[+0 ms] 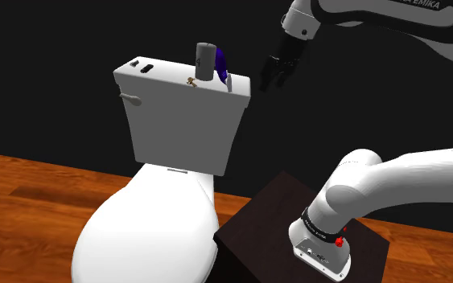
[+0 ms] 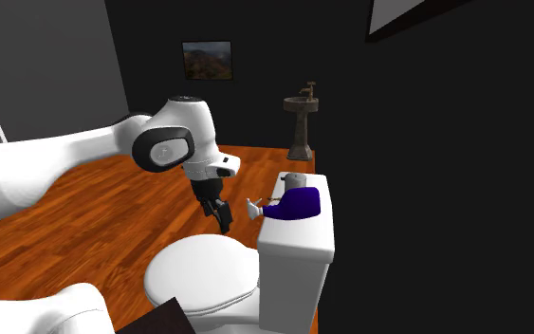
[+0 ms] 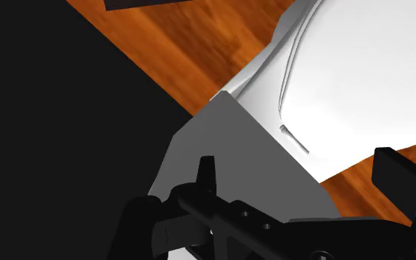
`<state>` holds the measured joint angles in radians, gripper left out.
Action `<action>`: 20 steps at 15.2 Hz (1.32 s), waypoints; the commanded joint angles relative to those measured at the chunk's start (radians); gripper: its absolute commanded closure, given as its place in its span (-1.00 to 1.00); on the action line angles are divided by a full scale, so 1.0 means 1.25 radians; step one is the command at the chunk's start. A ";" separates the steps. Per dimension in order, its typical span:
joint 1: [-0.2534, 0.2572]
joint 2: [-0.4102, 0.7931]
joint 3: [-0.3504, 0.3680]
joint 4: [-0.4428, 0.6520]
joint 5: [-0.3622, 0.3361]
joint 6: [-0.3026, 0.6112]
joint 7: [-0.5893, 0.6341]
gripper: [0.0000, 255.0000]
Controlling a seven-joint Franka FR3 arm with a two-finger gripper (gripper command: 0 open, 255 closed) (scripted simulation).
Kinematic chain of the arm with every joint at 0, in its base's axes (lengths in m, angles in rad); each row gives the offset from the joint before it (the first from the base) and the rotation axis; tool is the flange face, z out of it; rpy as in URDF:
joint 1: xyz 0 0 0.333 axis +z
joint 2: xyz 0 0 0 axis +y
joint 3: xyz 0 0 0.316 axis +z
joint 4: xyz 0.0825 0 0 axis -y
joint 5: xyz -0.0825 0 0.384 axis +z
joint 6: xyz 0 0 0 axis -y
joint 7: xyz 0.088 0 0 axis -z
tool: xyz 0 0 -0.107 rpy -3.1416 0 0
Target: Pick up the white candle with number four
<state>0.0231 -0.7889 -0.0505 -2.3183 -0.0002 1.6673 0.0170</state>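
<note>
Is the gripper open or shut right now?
Open. In the wrist view the gripper has its two black fingers standing well apart, clasping nothing, with the white toilet beyond them.

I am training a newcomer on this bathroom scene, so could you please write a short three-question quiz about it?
1. True or false: the pincer is shut on the grey candle.
2. The candle stands on: A the toilet tank lid, B the floor, C the robot's stand.
3. Which fixture stands on the floor in the background of the second exterior view?
Key: 1 false, it is open; 2 A; 3 the pedestal sink.
</note>
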 commanded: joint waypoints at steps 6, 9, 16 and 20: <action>0.020 0.129 -0.029 0.089 -0.033 0.078 -0.097 -1.00; 0.034 0.206 -0.044 0.153 -0.046 0.116 -0.152 -1.00; 0.063 0.387 -0.069 0.331 -0.054 0.176 -0.280 -1.00; 0.076 0.491 -0.077 0.454 -0.049 0.192 -0.351 -1.00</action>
<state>0.1127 -0.2086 -0.1458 -1.7993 -0.0631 1.9094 -0.3995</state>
